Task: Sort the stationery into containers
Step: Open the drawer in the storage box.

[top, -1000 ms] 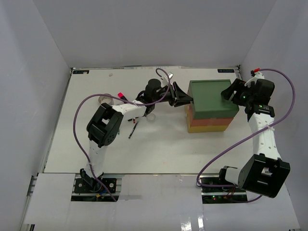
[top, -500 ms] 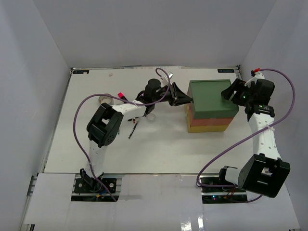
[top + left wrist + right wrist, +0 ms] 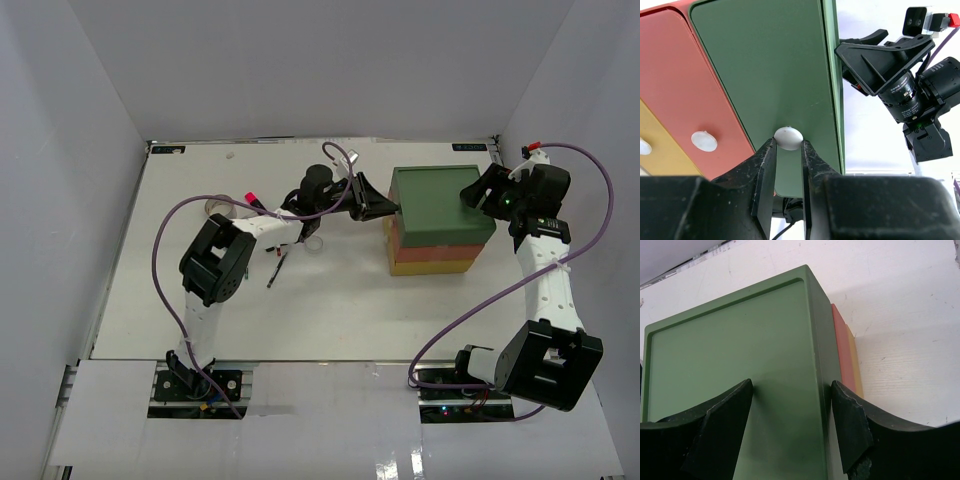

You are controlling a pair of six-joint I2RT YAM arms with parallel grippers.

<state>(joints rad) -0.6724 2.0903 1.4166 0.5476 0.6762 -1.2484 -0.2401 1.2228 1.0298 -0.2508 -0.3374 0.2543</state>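
The containers (image 3: 440,203) are a stack of drawers: dark green on top, orange-red (image 3: 680,80) in the middle, yellow (image 3: 652,162) at the bottom. My left gripper (image 3: 392,209) is at the stack's left face. Its jaws press both sides of the green drawer's white knob (image 3: 788,138), so the left gripper (image 3: 788,145) is shut on it. My right gripper (image 3: 470,197) clamps the green top's right edge, one finger (image 3: 725,415) on top and one (image 3: 852,420) on the side. Of the stationery, a pink-capped highlighter (image 3: 252,198), a thin pen (image 3: 277,268) and tape rolls (image 3: 213,207) lie at the left.
The orange-red drawer has its own white knob (image 3: 704,141). A small white ring (image 3: 313,244) lies beside the left arm's forearm. White walls close in the table on three sides. The right arm's purple cable (image 3: 470,320) loops over the table in front of the stack.
The left jaws have closed in onto the green drawer's knob. The right fingers have tightened a little on the green edge. Neither arm has visibly shifted.
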